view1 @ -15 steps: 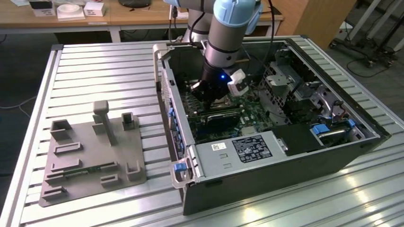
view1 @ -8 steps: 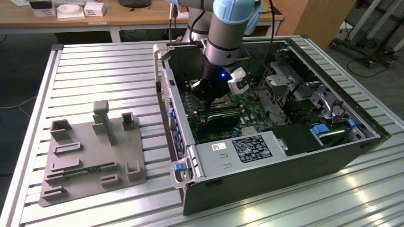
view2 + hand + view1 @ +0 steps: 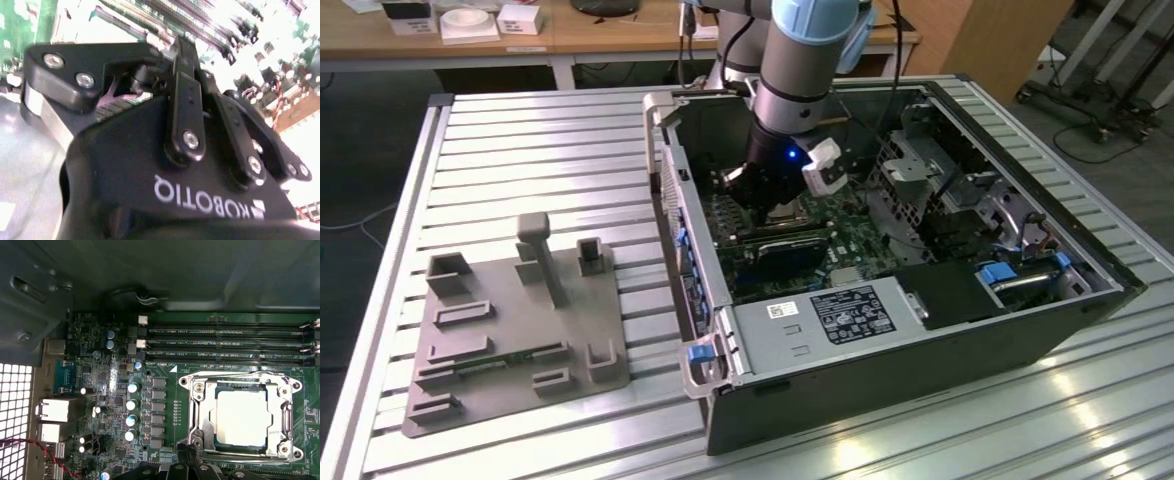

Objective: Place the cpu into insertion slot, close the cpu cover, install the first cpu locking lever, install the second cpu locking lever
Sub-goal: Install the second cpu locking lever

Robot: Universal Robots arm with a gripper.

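Observation:
The cpu (image 3: 243,417), a flat silver-grey square, lies in the insertion slot (image 3: 200,412) on the green board. The cpu cover (image 3: 286,407), a silver frame, lies flat around it. A thin wire lever (image 3: 235,376) runs along one side of the frame. My gripper (image 3: 186,456) is shut with nothing in it, its dark tip right at a corner of the socket frame, beside the cpu. In the exterior view the gripper (image 3: 767,198) reaches down into the open computer case (image 3: 921,345) over the board. The second wrist view has the gripper's black body (image 3: 150,165) close up.
Long black memory slots (image 3: 225,342) lie just beyond the socket, capacitors (image 3: 132,405) beside it. A silver-grey box with a white label (image 3: 854,312) sits at the case's near side. A grey fixture (image 3: 520,330) stands on the slatted table at the exterior view's left.

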